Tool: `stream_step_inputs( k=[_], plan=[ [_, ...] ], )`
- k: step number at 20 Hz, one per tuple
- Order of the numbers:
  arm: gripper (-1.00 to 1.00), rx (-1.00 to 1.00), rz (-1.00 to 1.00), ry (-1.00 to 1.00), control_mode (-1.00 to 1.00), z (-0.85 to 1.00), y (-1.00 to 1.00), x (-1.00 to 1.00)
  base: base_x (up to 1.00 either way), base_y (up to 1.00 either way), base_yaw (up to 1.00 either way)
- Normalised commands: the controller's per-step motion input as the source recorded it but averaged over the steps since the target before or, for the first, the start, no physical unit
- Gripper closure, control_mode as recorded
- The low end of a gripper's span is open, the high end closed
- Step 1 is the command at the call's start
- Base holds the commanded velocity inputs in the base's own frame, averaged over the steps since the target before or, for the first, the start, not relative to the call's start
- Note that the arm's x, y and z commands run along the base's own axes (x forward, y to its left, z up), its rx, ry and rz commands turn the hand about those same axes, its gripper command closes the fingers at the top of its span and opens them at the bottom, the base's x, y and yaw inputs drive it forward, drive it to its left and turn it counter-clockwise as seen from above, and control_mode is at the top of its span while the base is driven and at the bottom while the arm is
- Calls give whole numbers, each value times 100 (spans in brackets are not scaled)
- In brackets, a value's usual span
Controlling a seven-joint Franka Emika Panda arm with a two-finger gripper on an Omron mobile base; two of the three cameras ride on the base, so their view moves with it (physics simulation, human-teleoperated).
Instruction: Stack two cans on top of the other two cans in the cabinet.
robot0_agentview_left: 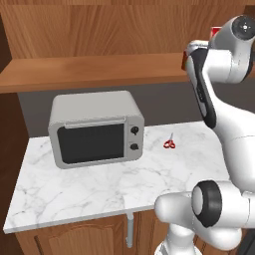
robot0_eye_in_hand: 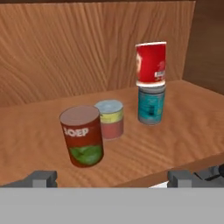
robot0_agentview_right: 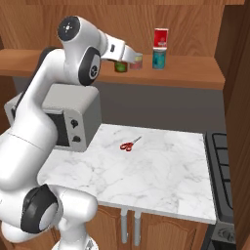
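Hand view, tool [robot0_eye_in_hand: 112, 177]: two dark fingertips stand wide apart at the bottom corners, with nothing between them; it is spread open and holds nothing.
Tool in the right base view: the tool [robot0_agentview_right: 131, 57] reaches in over the shelf board at the end of the white arm, just in front of the low cans; its tips are too small there to judge the gap.
Dark red-brown can [robot0_eye_in_hand: 82, 136]: nearest to the tool, just ahead and left of centre, tilted a little, green patch low on its face, standing on the shelf board [robot0_eye_in_hand: 183, 127].
Pale yellow-green can [robot0_eye_in_hand: 110, 118]: right behind and to the right of the dark red-brown can, nearly touching it, upright; its lower half looks pinkish. Whether the two touch cannot be told.
Teal-blue can [robot0_eye_in_hand: 151, 104]: farther back and to the right, apart from the near pair, upright on the board.
Bright red can [robot0_eye_in_hand: 151, 62]: sits on top of the teal-blue can, leaning slightly; the stack also shows in the right base view, bright red can [robot0_agentview_right: 160, 37] over teal-blue can [robot0_agentview_right: 158, 58].
Cabinet [robot0_agentview_right: 195, 29]: brown wood-grain back and side panels around the shelf board.
Counter [robot0_agentview_right: 166, 171]: white marble below the shelf, carrying a grey microwave [robot0_agentview_left: 95, 128] and small red scissors [robot0_agentview_right: 129, 144], both well apart from the tool.
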Motion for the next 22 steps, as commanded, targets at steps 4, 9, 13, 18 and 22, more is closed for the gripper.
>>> stream_step_inputs(
  k=[4,9,13,18,22],
  plan=[
    [-100,0,-6,9,-100,0,6,3,0,0,0],
    [-100,2,-1,3,-100,-5,14,0,0,0,0],
    [-100,2,0,0,-100,-19,9,11,0,0,0],
    [-100,1,0,0,-100,-29,6,27,0,0,0],
    [-100,0,0,0,-100,-5,2,44,0,0,0]
  ],
)
